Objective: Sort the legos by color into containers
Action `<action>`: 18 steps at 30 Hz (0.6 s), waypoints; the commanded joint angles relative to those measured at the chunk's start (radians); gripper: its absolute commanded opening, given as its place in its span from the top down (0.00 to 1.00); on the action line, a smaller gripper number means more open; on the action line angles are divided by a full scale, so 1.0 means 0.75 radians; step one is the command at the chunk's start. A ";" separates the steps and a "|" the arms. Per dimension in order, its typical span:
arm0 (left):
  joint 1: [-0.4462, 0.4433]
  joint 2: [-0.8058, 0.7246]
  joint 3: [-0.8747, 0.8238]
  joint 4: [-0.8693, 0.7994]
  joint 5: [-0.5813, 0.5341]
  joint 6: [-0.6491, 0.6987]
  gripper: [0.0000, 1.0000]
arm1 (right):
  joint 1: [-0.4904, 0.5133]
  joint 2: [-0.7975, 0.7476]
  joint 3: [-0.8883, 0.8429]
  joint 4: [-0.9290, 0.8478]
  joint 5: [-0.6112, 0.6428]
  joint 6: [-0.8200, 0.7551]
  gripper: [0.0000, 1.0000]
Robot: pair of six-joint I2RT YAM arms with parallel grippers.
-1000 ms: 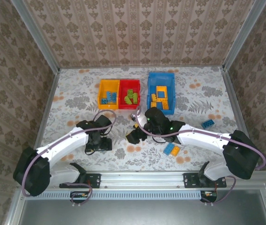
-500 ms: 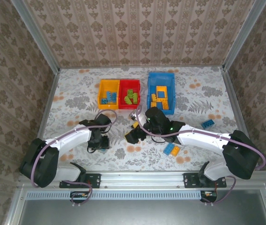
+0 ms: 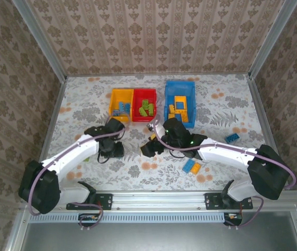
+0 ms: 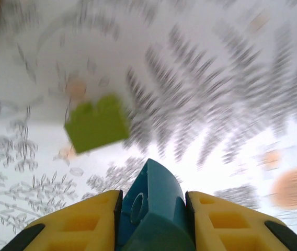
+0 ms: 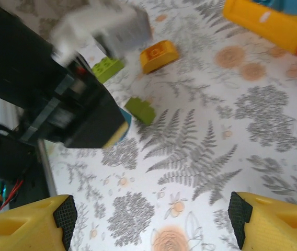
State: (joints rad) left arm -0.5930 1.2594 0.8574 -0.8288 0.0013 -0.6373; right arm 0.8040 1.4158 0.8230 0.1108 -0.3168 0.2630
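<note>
My left gripper [image 3: 112, 149] hangs over the table in front of the small bins. In the left wrist view the left gripper [image 4: 151, 197] is shut on a teal lego [image 4: 151, 209] held between its yellow fingers. A lime green lego [image 4: 96, 123] lies on the table just beyond it. My right gripper [image 3: 147, 148] stands open beside it; in the right wrist view nothing is between the right gripper's [image 5: 151, 214] fingers. The yellow-orange container [image 3: 112, 107], the red container [image 3: 144, 92] and the blue container [image 3: 167, 102] stand in a row at the back.
In the right wrist view a green lego [image 5: 140, 110], a second lime one [image 5: 106, 68] and an orange one [image 5: 159, 55] lie near the left gripper's black body [image 5: 75, 120]. A blue lego [image 3: 232, 138] and an orange and blue pair [image 3: 192, 167] lie to the right.
My left gripper has closed on the teal lego and moved a little toward the bins. The right gripper has stayed open and shifted only slightly.
</note>
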 commanded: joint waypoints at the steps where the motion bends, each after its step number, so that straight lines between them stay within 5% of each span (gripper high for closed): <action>1: 0.061 0.027 0.186 -0.063 -0.019 0.065 0.72 | -0.077 -0.081 0.047 0.103 0.084 0.096 0.21; 8: 0.284 0.363 0.586 0.025 0.031 0.225 0.71 | -0.221 -0.043 0.160 0.185 0.141 0.213 0.21; 18: 0.421 1.006 1.212 0.066 0.055 0.334 0.71 | -0.261 0.053 0.283 0.097 0.152 0.210 0.21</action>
State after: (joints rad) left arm -0.2893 1.9465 1.6867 -0.7765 0.0238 -0.4316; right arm 0.6075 1.4433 0.9981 0.2028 -0.2192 0.4046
